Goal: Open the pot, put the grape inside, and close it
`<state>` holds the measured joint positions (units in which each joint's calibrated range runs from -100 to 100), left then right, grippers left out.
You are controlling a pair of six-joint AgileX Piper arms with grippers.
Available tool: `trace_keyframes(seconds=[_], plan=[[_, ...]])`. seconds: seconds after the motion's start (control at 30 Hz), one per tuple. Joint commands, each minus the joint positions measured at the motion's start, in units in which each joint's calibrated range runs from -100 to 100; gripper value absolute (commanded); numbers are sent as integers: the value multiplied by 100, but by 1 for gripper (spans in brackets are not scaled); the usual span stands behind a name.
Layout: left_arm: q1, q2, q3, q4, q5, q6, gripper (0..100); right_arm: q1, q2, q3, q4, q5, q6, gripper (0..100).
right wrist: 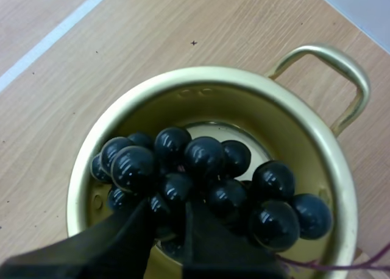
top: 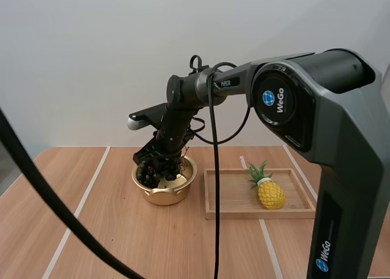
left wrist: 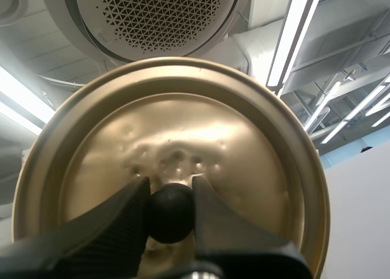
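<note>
Pot (top: 164, 197): round, smooth gold-coloured metal with a shiny inside, a thin rolled rim and a bent loop handle at the side; it stands open and upright.
Grapes (right wrist: 201, 163): a bunch of glossy, dark, round berries, clustered tight and sitting inside the rim above the bright bottom; I cannot tell whether they touch the bottom.
Right gripper (right wrist: 166, 209): lowered into the mouth of the pot, its black fingers nearly together and pinching the bunch from above.
Lid (left wrist: 183, 127): a gold metal disc with a raised ring and a few small dents near the middle, lifted away from the pot, with a round black knob (left wrist: 170, 215) at its centre.
Left gripper (left wrist: 170, 187): ribbed black fingers clamped on either side of the knob, carrying the lid.
Tray (top: 225, 197): shallow, rectangular pale wood, just beside the pot, holding a bumpy yellow pineapple (top: 271, 194) with green leaves.
Table (top: 109, 230): light wood grain with pale seams, bearing the pot and the tray.
</note>
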<state>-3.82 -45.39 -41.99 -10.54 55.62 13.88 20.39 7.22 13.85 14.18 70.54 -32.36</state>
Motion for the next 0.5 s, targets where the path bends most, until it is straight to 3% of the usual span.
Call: trace_keyframes(seconds=[0.0, 0.47], plan=[[4, 30, -34, 4, -56, -39, 0, 7, 61, -38, -67, -21, -47, 0], [4, 30, -34, 4, -56, 39, 0, 7, 534, -26, -123, 17, -35, 0]])
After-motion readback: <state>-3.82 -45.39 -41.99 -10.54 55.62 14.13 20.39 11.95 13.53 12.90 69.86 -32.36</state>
